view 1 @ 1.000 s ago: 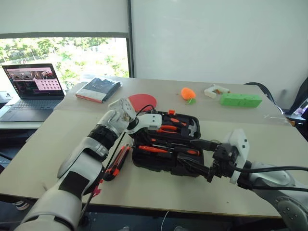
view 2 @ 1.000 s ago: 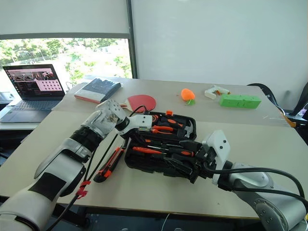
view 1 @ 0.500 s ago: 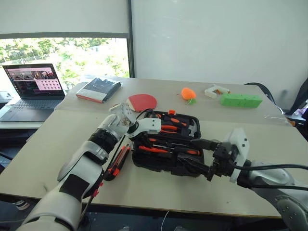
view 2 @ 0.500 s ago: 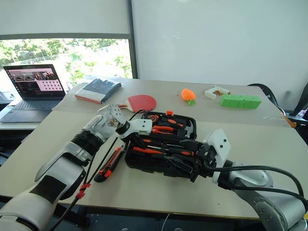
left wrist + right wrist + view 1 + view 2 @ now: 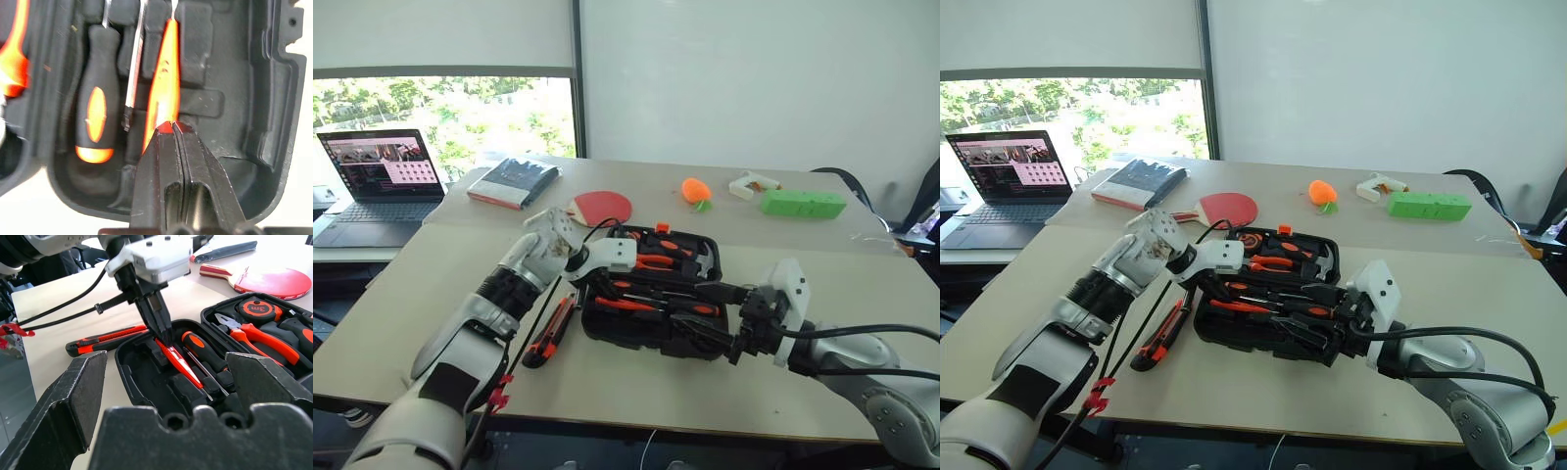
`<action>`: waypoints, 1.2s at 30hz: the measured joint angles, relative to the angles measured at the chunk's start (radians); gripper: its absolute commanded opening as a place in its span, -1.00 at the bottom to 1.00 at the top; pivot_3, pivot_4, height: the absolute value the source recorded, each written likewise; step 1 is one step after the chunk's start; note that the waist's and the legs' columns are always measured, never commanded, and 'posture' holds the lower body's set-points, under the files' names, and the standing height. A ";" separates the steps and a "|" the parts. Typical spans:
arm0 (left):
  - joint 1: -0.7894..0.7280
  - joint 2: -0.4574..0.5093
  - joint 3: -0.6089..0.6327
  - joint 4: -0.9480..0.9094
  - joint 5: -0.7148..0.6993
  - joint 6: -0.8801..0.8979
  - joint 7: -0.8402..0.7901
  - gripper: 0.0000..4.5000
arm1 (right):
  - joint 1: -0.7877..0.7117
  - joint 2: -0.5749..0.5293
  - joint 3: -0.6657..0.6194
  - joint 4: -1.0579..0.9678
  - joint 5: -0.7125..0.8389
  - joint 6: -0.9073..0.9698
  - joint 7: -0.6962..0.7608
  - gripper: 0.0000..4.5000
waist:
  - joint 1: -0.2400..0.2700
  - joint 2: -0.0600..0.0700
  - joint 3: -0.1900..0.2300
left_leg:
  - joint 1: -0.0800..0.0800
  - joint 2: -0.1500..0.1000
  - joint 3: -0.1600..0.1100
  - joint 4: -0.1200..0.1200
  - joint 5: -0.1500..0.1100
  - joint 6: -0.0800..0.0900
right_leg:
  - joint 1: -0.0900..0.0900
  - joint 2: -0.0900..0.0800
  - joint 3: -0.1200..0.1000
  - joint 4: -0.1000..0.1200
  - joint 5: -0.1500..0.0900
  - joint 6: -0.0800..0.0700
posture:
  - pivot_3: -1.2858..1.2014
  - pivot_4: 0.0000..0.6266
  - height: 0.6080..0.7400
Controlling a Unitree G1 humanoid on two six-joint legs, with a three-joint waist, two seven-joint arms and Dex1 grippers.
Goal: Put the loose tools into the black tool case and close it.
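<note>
Tool case: the black tool case (image 5: 651, 294) lay open on the desk (image 5: 431, 284), near the front edge, its moulded slots facing up.
Tester: a slim all-orange tester (image 5: 164, 83) lay in a slot of the near half of the case, beside an orange-and-black screwdriver (image 5: 95, 98).
Left claw: the left claw (image 5: 171, 128) was pinched narrow on the butt end of the tester, tips down inside the case; whether the tester was fully seated in its slot was hard to judge.
Other case contents: orange-handled pliers (image 5: 254, 335) and a round tape measure (image 5: 255, 308) sat in the far half.
Utility knife: a long orange-and-black utility knife (image 5: 551, 331) lay loose on the desk just beside the case's left side, outside it.
Right claw: the right claw (image 5: 707, 315) hung at the case's right end, fingers spread wide, holding nothing.
Farther back: a red table-tennis paddle (image 5: 602, 207), a dark book (image 5: 513, 182), an orange carrot-shaped toy (image 5: 695, 190), a green block (image 5: 803, 204) and an open laptop (image 5: 382, 181) on a neighbouring desk.
</note>
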 measured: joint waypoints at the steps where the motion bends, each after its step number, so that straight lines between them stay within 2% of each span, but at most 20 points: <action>1: 0.001 0.000 0.000 0.000 0.000 0.000 0.003 -0.97 | 0.000 0.000 0.000 0.000 0.000 0.000 0.001 1.00 | 0.000 0.000 0.000 | 0.000 0.000 0.000 0.000 0.000 0.000 | 0.000 0.000 0.000 0.000 0.000 0.000 | 0.03 -0.52 0.94; 19: -0.024 -0.024 0.003 0.088 -0.014 -0.010 0.035 -0.97 | 0.011 0.000 -0.001 -0.015 0.001 0.000 -0.009 1.00 | 0.002 0.000 0.000 | 0.000 0.000 0.000 0.000 0.000 0.000 | 0.000 0.000 0.000 0.000 0.000 0.000 | 0.03 -0.52 0.94; 22: -0.026 0.027 0.043 0.047 -0.049 0.022 0.010 -0.97 | 0.012 -0.003 -0.001 -0.017 0.001 0.000 -0.005 1.00 | -0.003 0.000 0.001 | -0.001 0.000 0.000 0.000 0.000 0.000 | -0.001 0.000 0.000 0.000 0.000 0.000 | 0.03 -0.52 0.94; 25: -0.025 0.121 0.109 -0.011 -0.083 0.031 -0.002 -0.97 | 0.012 -0.038 -0.012 -0.016 0.001 0.000 0.021 1.00 | -0.011 0.000 0.001 | 0.000 0.001 0.000 -0.001 0.000 0.000 | -0.002 0.000 0.000 0.000 0.000 -0.001 | 0.03 -0.52 0.94; 26: -0.005 0.165 0.149 -0.041 -0.099 0.041 0.006 -0.74 | 0.006 -0.063 -0.020 -0.013 0.001 0.000 0.043 1.00 | -0.013 0.001 0.001 | 0.001 0.001 0.000 -0.002 0.000 0.000 | -0.002 0.000 0.001 0.000 0.000 -0.001 | 0.03 -0.52 0.94; 27: 0.022 0.208 0.182 -0.057 -0.110 0.048 0.016 -0.67 | 0.004 -0.088 -0.037 -0.010 0.001 0.000 0.063 1.00 | -0.016 0.001 0.001 | 0.002 0.001 0.001 -0.003 0.000 0.000 | -0.001 0.000 0.002 0.000 0.000 -0.001 | 0.03 -0.52 0.94; 28: 0.054 0.249 0.212 -0.067 -0.119 0.067 0.030 -0.52 | 0.000 -0.111 -0.053 -0.004 0.002 0.000 0.082 1.00 | -0.018 0.001 0.001 | 0.003 0.001 0.001 -0.004 0.000 0.000 | -0.001 0.000 0.002 0.000 0.000 -0.001 | 0.03 -0.52 0.94; 29: 0.108 0.302 0.253 -0.092 -0.130 0.103 0.045 -0.31 | -0.008 -0.141 -0.066 0.011 0.002 0.000 0.114 1.00 | -0.022 0.001 0.001 | 0.003 0.001 0.001 -0.005 0.000 0.000 | -0.002 0.001 0.003 0.001 -0.001 -0.001 | 0.03 -0.52 0.94; 30: 0.174 0.361 0.295 -0.116 -0.141 0.148 0.058 -0.22 | -0.013 -0.176 -0.085 0.030 0.003 0.000 0.152 1.00 | -0.025 0.001 0.001 | 0.003 0.002 0.001 -0.005 0.000 0.000 | -0.002 0.001 0.003 0.001 -0.001 -0.001 | 0.03 -0.52 0.94; 31: 0.231 0.404 0.328 -0.144 -0.153 0.180 0.067 -0.03 | -0.017 -0.200 -0.098 0.045 0.003 0.000 0.183 1.00 | -0.024 0.001 0.001 | 0.003 0.002 0.001 -0.005 0.000 0.000 | -0.002 0.001 0.002 0.001 -0.001 -0.001 | 0.03 -0.52 0.94; 36: 0.520 0.593 0.511 -0.310 -0.222 0.324 0.101 0.74 | -0.021 -0.290 -0.140 0.097 0.021 0.000 0.347 1.00 | -0.008 0.000 0.002 | 0.002 0.004 0.002 -0.005 0.000 0.000 | -0.002 -0.001 0.000 0.000 -0.001 -0.001 | 0.03 -0.52 0.94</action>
